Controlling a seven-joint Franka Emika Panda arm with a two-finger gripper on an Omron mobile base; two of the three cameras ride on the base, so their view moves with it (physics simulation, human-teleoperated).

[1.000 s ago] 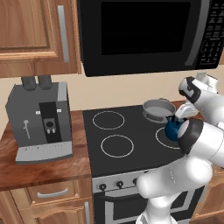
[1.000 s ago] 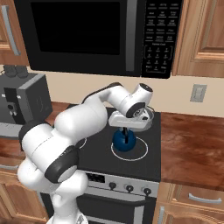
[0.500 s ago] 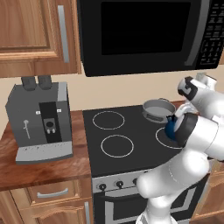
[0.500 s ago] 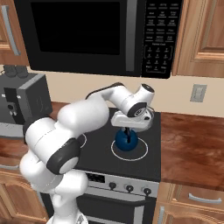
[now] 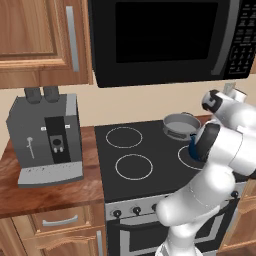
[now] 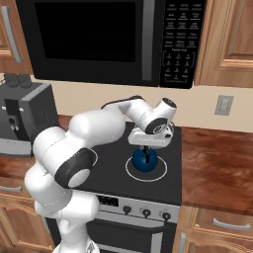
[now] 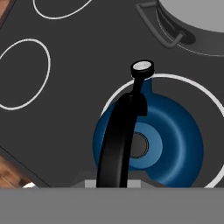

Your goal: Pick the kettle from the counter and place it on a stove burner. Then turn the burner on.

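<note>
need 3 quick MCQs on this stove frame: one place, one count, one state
1. Where is the kettle?
A. inside a burner ring
B. on the wooden counter
C. on the coffee machine

2. How many white rings are marked on the cooktop?
A. two
B. four
C. six

3. What state is the gripper in?
A. wide open above the pot
B. shut on the kettle's handle
C. shut on a stove knob

Key: 1 A, the blue body sits within the ring; 2 B, two rings bare, one around the kettle, one under the grey pot; 3 B, it comes down onto the arched handle.

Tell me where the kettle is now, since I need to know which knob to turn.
The kettle sits inside the front right burner ring of the cooktop, just in front of the grey pot, as the right base view shows.
</note>
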